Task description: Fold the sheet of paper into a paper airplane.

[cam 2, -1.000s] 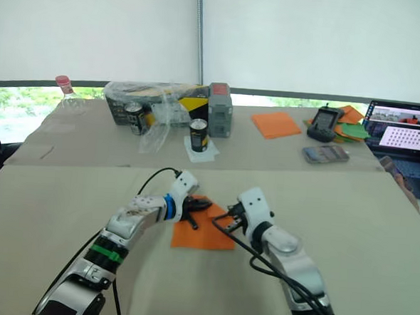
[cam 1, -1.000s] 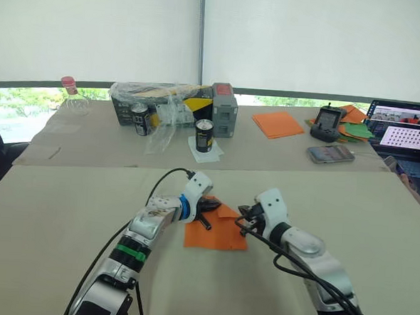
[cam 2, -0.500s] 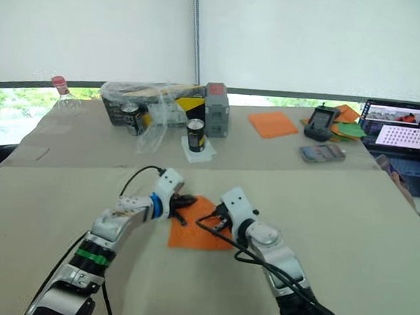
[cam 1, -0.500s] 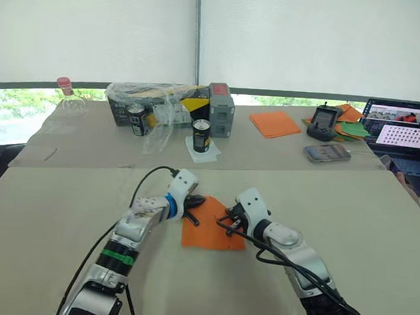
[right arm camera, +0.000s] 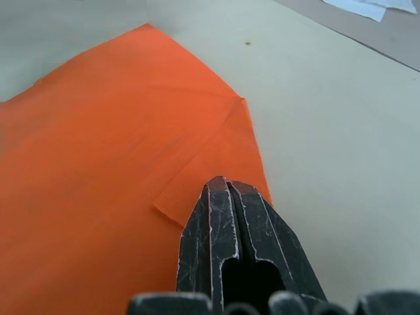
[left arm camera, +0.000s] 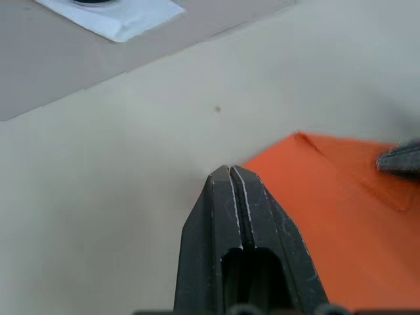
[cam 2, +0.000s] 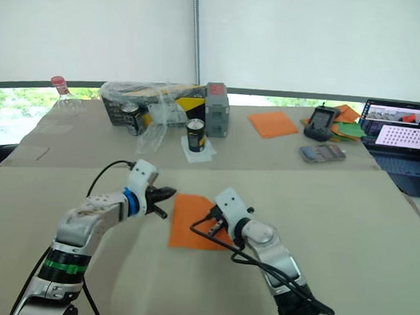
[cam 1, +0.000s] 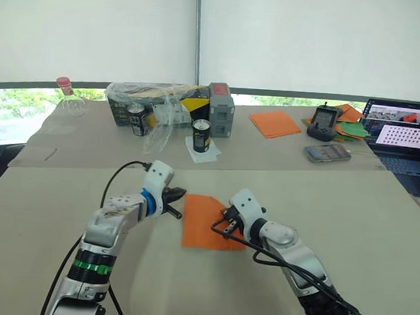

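Sheet of paper: you see it flat on the near table, between both arms, with a folded flap at its right side.
Left gripper: fingers pressed together, holding nothing, just beside the sheet's left far corner.
Right gripper: fingers pressed together, tips resting on the folded flap.
Stack of orange sheets: on the far table, well apart.
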Available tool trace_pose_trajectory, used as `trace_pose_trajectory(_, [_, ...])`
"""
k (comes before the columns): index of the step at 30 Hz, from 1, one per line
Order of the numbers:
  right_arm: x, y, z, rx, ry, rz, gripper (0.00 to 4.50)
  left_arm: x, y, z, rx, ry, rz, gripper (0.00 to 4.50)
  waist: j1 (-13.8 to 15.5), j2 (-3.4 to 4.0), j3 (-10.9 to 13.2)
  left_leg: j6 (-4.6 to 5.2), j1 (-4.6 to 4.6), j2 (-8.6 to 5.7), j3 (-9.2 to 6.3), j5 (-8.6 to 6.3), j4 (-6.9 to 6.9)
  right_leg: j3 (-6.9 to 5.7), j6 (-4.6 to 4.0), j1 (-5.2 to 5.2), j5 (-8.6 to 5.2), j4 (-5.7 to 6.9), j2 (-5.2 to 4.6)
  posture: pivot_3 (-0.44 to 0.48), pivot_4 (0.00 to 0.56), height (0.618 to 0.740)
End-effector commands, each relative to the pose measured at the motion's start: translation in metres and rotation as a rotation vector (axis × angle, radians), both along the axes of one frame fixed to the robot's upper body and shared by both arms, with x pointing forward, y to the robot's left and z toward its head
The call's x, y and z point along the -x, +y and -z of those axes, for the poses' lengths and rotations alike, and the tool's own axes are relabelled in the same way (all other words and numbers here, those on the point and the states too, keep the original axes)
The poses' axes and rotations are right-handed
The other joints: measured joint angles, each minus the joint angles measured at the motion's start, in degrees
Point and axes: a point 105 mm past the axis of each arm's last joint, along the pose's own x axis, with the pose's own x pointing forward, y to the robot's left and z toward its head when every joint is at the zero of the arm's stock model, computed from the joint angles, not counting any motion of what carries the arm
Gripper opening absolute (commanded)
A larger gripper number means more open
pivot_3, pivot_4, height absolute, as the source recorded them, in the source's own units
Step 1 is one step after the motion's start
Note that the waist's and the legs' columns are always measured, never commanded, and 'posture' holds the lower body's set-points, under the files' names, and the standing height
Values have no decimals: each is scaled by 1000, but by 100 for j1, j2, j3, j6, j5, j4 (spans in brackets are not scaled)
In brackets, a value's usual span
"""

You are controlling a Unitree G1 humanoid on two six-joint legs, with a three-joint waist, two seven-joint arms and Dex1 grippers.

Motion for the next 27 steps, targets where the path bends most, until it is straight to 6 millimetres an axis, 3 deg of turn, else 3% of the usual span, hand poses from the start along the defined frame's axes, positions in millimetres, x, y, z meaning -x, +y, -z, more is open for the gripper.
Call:
trace_pose_trajectory(1, [7, 2, 15, 27, 52, -34, 26, 0, 18, -22, 136, -15, -105, 0, 1, 0, 0, 0, 1, 0, 0, 0, 0, 0, 0, 2, 0, 0, 0, 0, 150, 740])
trace_pose_trajectory(4, [8, 3, 16, 23, 54, -42, 26, 5, 29, -19, 221, 50, -148, 0, 2, 0, 0, 0, 3, -1, 0, 0, 0, 0, 0, 3, 0, 0, 0, 0, 150, 740])
trace_pose_trajectory(11, [10, 13, 13, 6, 36, -85, 0, 14, 18, -25, 391, 121, -119, 2228, 2, -1, 0, -23, 5, -1, 0, 13, 0, 0, 0, 6, 0, -1, 0, 0, 150, 740])
trace_pose_trajectory(15, [10, 13, 13, 12, 31, -93, 0, 13, 11, -12, 422, 213, -132, 3494, -1, -1, 0, -23, 5, -1, 0, 13, 0, 0, 0, 5, 0, 0, 1, 0, 150, 740])
trace_pose_trajectory(23, [12, 13, 14, 14, 27, -80, 0, 20, -3, 15, 443, 377, -111, 3494, -2, -2, 0, -27, 5, -1, 0, 15, -1, 1, 0, 5, 0, 0, 1, 0, 150, 740])
trace_pose_trajectory(27, [12, 12, 14, 15, 25, -76, 0, 20, -14, 14, 489, 403, -85, 3494, 15, -2, 0, -29, 4, -3, 0, 16, -1, 1, 0, 6, 0, -2, -1, 0, 150, 740])
